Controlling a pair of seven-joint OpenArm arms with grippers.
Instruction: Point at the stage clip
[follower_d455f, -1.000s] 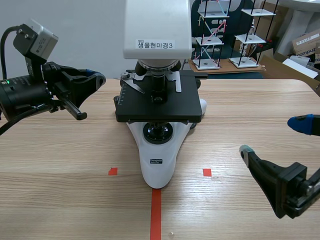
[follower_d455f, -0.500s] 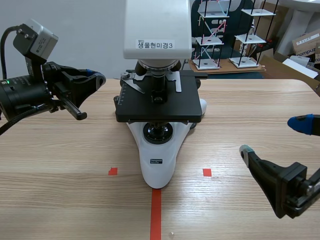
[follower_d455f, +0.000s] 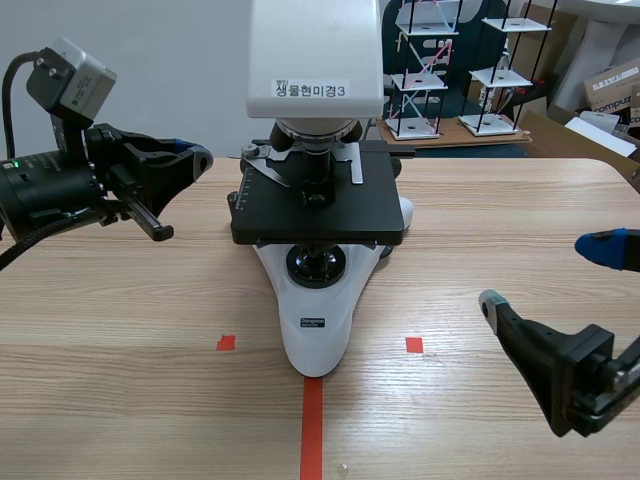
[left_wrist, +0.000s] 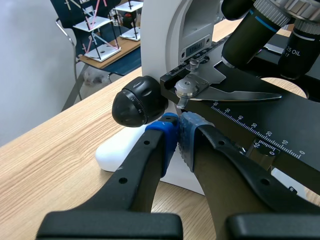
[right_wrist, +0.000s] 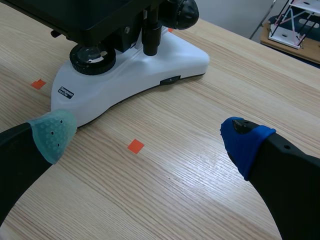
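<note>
Wood-grain tabletop (follower_d455f: 120, 320) fills the scene, with a pale wall and wire racks (follower_d455f: 455, 70) at the far side. A white microscope (follower_d455f: 318, 325) stands at the middle, its base running near along the orange-red tape line, so an arm can come at it from either side. Its black stage (follower_d455f: 330, 215) sits under the objectives (left_wrist: 255, 30). The stage clip (follower_d455f: 264, 166), a thin silvery arm on a round pivot (left_wrist: 188, 88), lies on the stage's far left corner, next to the ruler scale.

Because the clip is on that side, the left arm has the short approach. The left tool (follower_d455f: 196, 158) is held at stage height just left of the microscope, its fingers pressed together on nothing, which gives one narrow tip to point with. In the left wrist view its blue pads (left_wrist: 189, 132) sit just below the pivot and beside the black focus knob (left_wrist: 136, 101). Whether they touch the stage edge I cannot tell.

The right tool (follower_d455f: 545, 272) hangs low at the near right, well apart from the microscope, with its fingers spread wide and holding nothing. It is likely parked there to keep the view open.

The pointing looks all but made.
</note>
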